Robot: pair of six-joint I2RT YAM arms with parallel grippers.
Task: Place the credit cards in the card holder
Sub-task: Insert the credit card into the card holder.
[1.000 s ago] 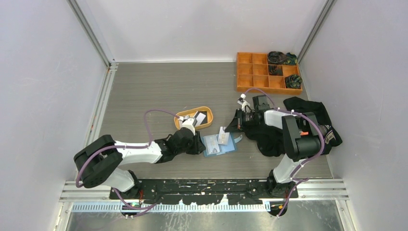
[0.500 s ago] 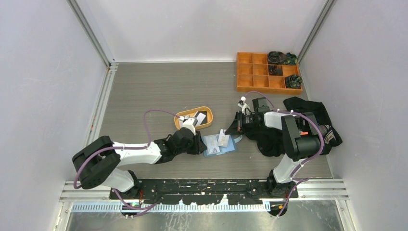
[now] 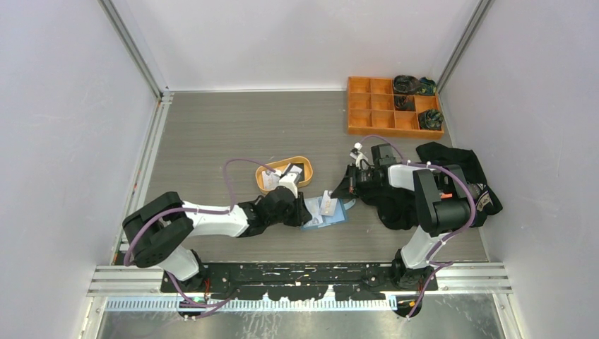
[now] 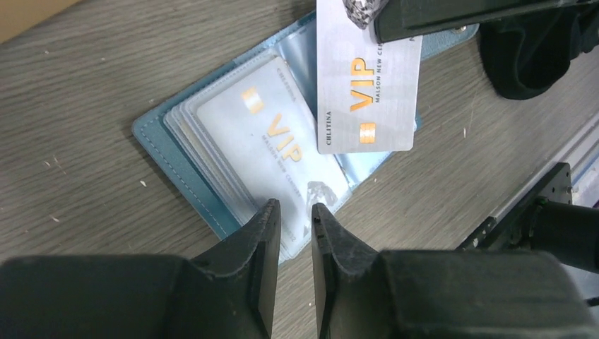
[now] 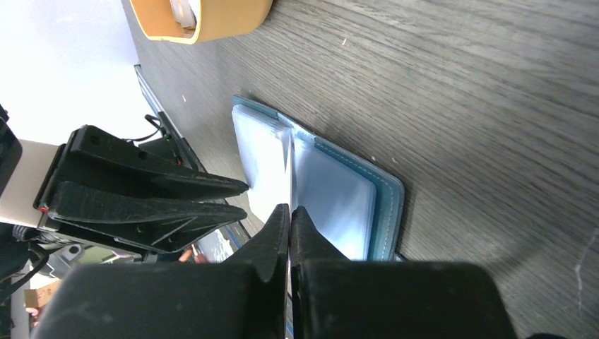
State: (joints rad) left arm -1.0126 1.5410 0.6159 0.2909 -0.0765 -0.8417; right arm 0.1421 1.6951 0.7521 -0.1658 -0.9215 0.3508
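Note:
The blue card holder (image 3: pixel 337 216) lies open on the table, its clear pockets up, with a silver VIP card (image 4: pixel 272 141) in the top pocket. My right gripper (image 3: pixel 337 192) is shut on another silver credit card (image 4: pixel 367 92) and holds it on edge over the holder's middle fold (image 5: pixel 385 191). That card shows as a thin line (image 5: pixel 290 169) in the right wrist view. My left gripper (image 4: pixel 293 212) hangs low over the holder's near edge. Its jaws stand a narrow gap apart with nothing between them. More credit cards (image 3: pixel 294 173) lie in the orange oval tray (image 3: pixel 309 169).
An orange compartment box (image 3: pixel 367 106) with dark items stands at the back right. A black cloth (image 3: pixel 452 162) lies under and beside the right arm. The oval tray (image 5: pixel 212 18) sits just beyond the holder, close to the left wrist.
My left arm has slid right, bringing its gripper onto the holder's left part, and its jaws have narrowed a little. The right gripper and its card have barely moved.

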